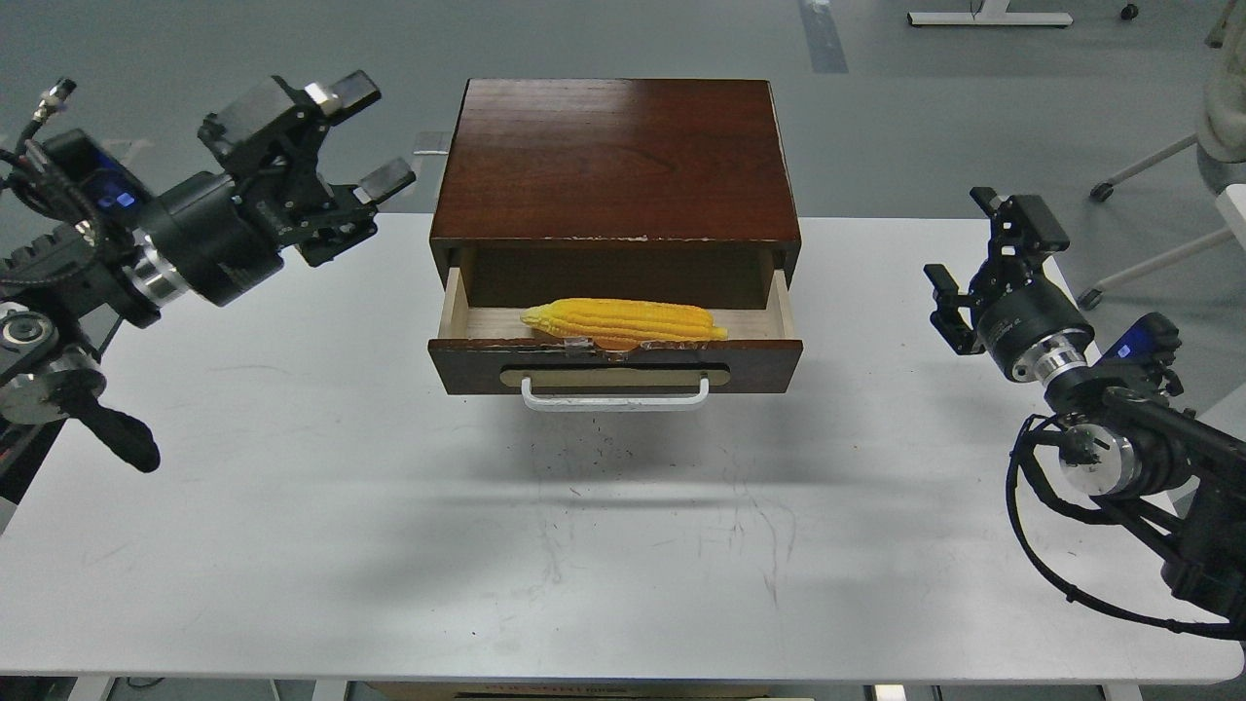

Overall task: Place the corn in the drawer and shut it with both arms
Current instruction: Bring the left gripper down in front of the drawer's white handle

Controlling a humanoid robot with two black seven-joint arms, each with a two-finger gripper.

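The drawer (615,362) stands pulled out of the front of the dark wooden cabinet (615,161), which sits at the far middle of the white tabletop (389,545). The corn (623,320) lies lengthwise inside the drawer, just behind its chipped front edge, its tapered end toward the cabinet's left side. The white handle (615,397) juts from the drawer front over bare tabletop.

The left gripper (368,136) hangs above the tabletop's far edge, just beside the cabinet's left side and apart from it; its fingers are spread wide and hold nothing. The right gripper (969,248) is well apart from the cabinet's right side, near the tabletop's right edge, its fingers parted with nothing between them.

Bare tabletop runs on both sides of the cabinet and across the whole stretch in front of the drawer, down to the near edge. Beyond the cabinet lies grey floor (195,49).
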